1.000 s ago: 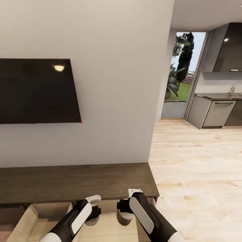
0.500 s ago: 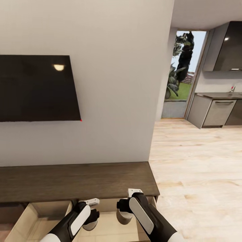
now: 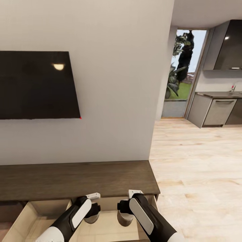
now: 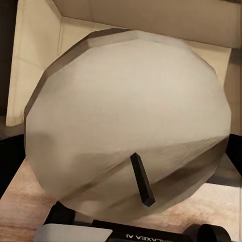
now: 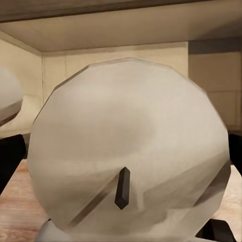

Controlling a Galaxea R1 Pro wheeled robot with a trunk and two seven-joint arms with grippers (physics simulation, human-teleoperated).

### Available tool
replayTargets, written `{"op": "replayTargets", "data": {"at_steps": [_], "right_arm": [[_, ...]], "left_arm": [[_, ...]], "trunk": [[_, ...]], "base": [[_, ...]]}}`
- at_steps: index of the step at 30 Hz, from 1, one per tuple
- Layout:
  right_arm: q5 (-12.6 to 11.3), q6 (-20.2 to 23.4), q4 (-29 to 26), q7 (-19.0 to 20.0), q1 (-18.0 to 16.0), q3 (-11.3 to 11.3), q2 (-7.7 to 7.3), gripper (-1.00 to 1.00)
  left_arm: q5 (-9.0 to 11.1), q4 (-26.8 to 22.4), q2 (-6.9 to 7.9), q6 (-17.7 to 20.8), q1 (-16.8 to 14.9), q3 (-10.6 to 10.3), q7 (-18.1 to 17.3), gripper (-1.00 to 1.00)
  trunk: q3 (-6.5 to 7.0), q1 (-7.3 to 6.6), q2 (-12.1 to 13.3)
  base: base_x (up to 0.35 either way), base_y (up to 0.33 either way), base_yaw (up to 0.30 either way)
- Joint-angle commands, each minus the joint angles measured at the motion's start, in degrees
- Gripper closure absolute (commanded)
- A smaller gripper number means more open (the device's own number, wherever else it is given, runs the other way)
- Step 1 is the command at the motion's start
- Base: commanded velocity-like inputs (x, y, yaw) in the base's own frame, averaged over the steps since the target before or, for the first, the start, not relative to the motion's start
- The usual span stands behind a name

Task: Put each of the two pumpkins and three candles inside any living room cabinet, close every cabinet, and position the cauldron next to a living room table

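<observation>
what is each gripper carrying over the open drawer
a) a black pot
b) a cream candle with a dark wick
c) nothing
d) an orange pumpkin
b: in each wrist view a cream candle with a short dark wick sits in the grip, above the open drawer of the cabinet.

A home, living room w/ open-plan kitchen off to one side. Signs: flat black TV (image 3: 37,85) hung on a plain beige wall (image 3: 114,84), low dark-brown wood cabinet (image 3: 77,179) right under it, light plank floor (image 3: 198,161) running thru to grey kitchen units (image 3: 215,112) w/ countertop, dark upper cupboard (image 3: 228,47) above. Glazed door (image 3: 183,74) beyond shows greenery, prob. a garden, though it's small and far off.
</observation>
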Motion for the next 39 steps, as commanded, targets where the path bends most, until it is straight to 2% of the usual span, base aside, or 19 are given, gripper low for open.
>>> {"op": "replayTargets", "data": {"at_steps": [1, 14, 29, 35, 39], "right_arm": [[-0.6, 0.0, -0.1, -0.6, -0.1, 0.1, -0.03, 1.00], [-0.5, 0.1, -0.3, -0.6, -0.1, 0.0, 0.10, 1.00], [-0.5, -0.7, -0.5, -0.6, -0.9, 0.2, 0.21, 1.00], [-0.5, -3.9, -0.4, -0.6, -1.2, 2.8, 0.22, 1.00], [-0.5, -4.8, -0.3, -0.6, -1.3, 3.3, 0.22, 1.00]], "left_arm": [[0.5, -0.1, -0.11, 0.1, -0.2, -0.2, 0.6, 1.00], [0.5, 0.2, 0.30, 0.3, -2.4, -0.3, 0.6, 1.00], [0.9, 0.2, 0.34, 0.3, -2.6, -0.3, 0.6, 1.00], [0.8, 0.0, 0.30, 0.5, -2.6, -0.2, 0.6, 1.00], [0.8, -0.2, 0.25, 3.5, -3.0, -0.2, 0.7, 1.00]], "trunk": [[-0.25, 0.23, -0.5], [-2.58, 3.08, -5.7], [-5.28, 6.38, -11.7], [-6.35, 7.69, -14.1], [-7.07, 8.57, -15.7]], "base": [[0.000, 0.000, 0.000], [0.000, 0.000, 0.000], [0.000, 0.000, 0.000], [0.000, 0.000, 0.000], [0.000, 0.000, 0.000]]}}
